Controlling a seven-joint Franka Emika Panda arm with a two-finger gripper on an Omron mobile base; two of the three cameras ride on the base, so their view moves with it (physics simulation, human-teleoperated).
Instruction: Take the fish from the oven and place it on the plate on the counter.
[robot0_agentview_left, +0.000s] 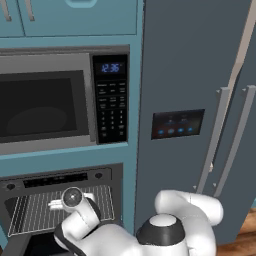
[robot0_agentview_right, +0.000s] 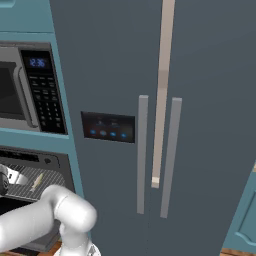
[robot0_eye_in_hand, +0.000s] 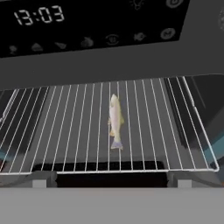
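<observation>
Teal kitchen wall, oven (robot0_agentview_left: 60, 210) open; fish (robot0_eye_in_hand: 115, 121) lies mid-rack (robot0_eye_in_hand: 175, 131), tail toward the front edge, so the fingers (robot0_eye_in_hand: 112, 179) sit spread wide, lined up to reach in

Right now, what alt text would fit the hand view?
A small pale fish lies lengthwise on the oven's wire rack, near its middle, with nothing touching it. Above the rack runs the oven's dark control strip with a lit clock.
</observation>
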